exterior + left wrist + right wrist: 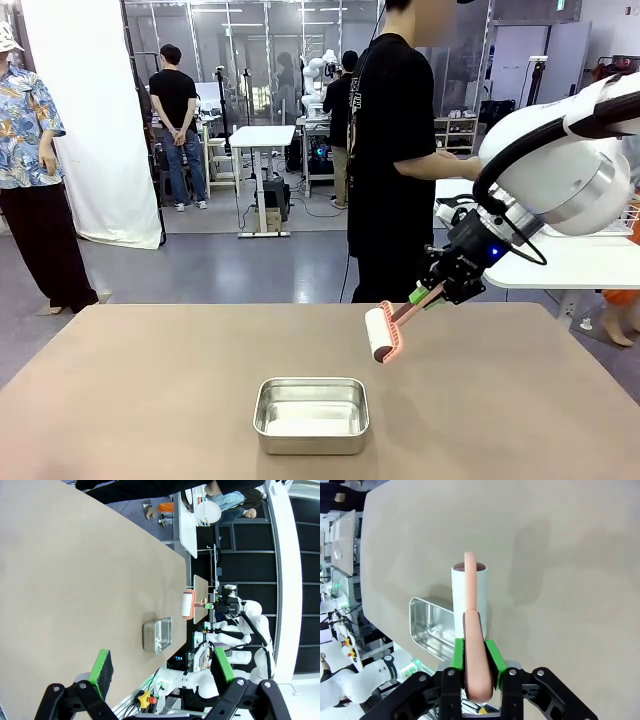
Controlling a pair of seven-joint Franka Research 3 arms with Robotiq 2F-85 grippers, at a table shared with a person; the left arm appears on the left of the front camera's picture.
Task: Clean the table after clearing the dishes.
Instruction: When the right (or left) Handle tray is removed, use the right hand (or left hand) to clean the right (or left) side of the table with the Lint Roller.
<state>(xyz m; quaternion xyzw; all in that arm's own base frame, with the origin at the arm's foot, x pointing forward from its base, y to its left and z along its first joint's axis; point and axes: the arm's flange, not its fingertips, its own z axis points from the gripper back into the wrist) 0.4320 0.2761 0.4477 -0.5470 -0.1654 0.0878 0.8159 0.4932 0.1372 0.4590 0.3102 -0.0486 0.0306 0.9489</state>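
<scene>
At the right of the scene, the right end effector (425,296) is clamped on the pink handle of a lint roller (381,334). In its wrist view the green pads (458,652) press the handle from both sides, and the white roll (469,597) points away from the fingers toward the tabletop (150,380). The roll hangs right of the middle, tilted down to the left; whether it touches the surface cannot be told. The white right arm rises from it to the upper right.

The left end effector (162,666) stands with its fingers wide apart and nothing between them, looking along the tabletop from the near left.

A small steel pan (311,414) sits at the near middle of the beige tabletop, nearer and to the left of the roll, apart from it. The rest of the surface is bare.

Beyond the far edge a person in a black shirt (390,150) stands turned to the right, arm reaching toward a white side table (560,268). In the left wrist view a white plate (208,513) lies on that side table.
</scene>
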